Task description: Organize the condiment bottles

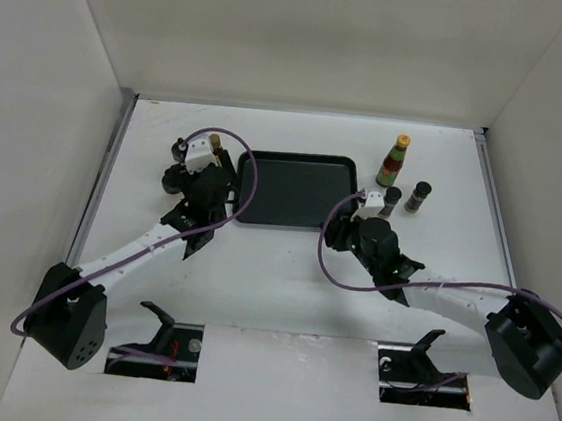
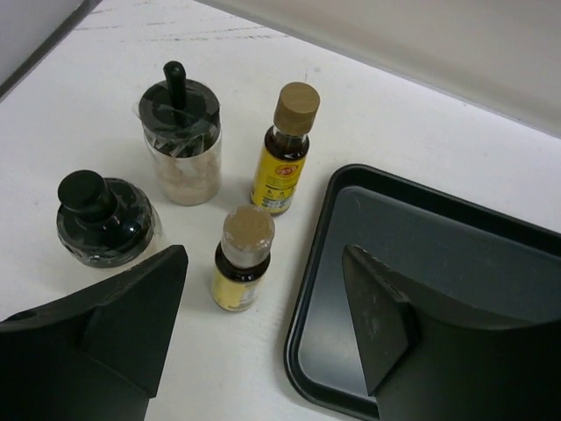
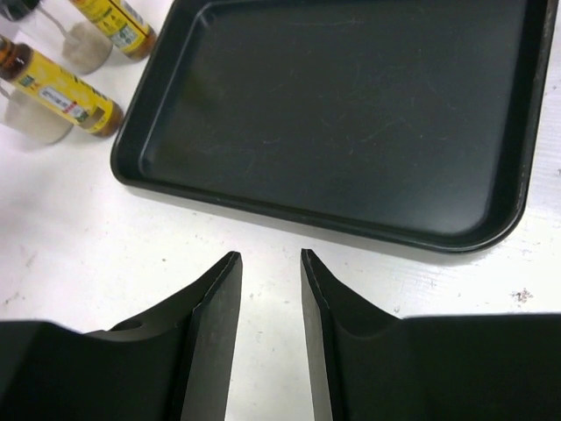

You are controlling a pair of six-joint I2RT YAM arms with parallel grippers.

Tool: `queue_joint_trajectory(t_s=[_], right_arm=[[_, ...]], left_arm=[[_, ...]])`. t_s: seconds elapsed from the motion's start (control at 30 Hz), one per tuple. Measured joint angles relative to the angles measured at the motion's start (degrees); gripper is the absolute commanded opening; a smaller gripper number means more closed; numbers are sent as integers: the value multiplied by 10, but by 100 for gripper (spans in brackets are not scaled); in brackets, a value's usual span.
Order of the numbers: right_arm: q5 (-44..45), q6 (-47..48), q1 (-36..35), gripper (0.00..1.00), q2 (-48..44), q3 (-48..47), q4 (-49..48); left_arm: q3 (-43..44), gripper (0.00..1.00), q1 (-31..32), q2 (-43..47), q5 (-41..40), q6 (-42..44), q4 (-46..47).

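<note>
We see the left gripper [image 2: 265, 256] spread wide, a slim yellow-labelled bottle [image 2: 237, 282] just ahead between its tips, and the right gripper [image 3: 268, 254] narrowly apart, empty, the tray [image 3: 289, 216] ahead.

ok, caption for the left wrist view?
Left gripper open over a slim yellow-labelled bottle, beside the flat black tray.

Left arm [image 1: 141, 246]: we reach it forward and inward from its base, the white link leading to a black wrist.
Left end effector [image 2: 263, 263]: we hold its two black fingers [image 2: 140, 307] well apart, tips angled downward, gripping nothing.
Right arm [image 1: 452, 304]: we sweep it leftward and forward, low and bent.
Right end effector [image 3: 269, 256]: we keep its fingers [image 3: 215, 324] at a narrow gap, tips not touching, nothing between them, tilted downward.
</note>
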State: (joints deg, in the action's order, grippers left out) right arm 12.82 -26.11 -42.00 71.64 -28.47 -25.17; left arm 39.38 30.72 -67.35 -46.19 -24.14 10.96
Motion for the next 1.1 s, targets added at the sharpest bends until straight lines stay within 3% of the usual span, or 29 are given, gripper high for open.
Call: queue_joint_trajectory(t_s=[0.67,0.93,1.1], right_arm=[[0,9,-8,41,20,-2,-6],[0,9,-8,41,20,-2,-8],[0,9,-8,44,20,-2,-10]], left_arm=[[56,51,-73,-145,48,-1,9],[67,23,-86,-173,58,3,24],[64,21,-81,-156,58,4,14]])
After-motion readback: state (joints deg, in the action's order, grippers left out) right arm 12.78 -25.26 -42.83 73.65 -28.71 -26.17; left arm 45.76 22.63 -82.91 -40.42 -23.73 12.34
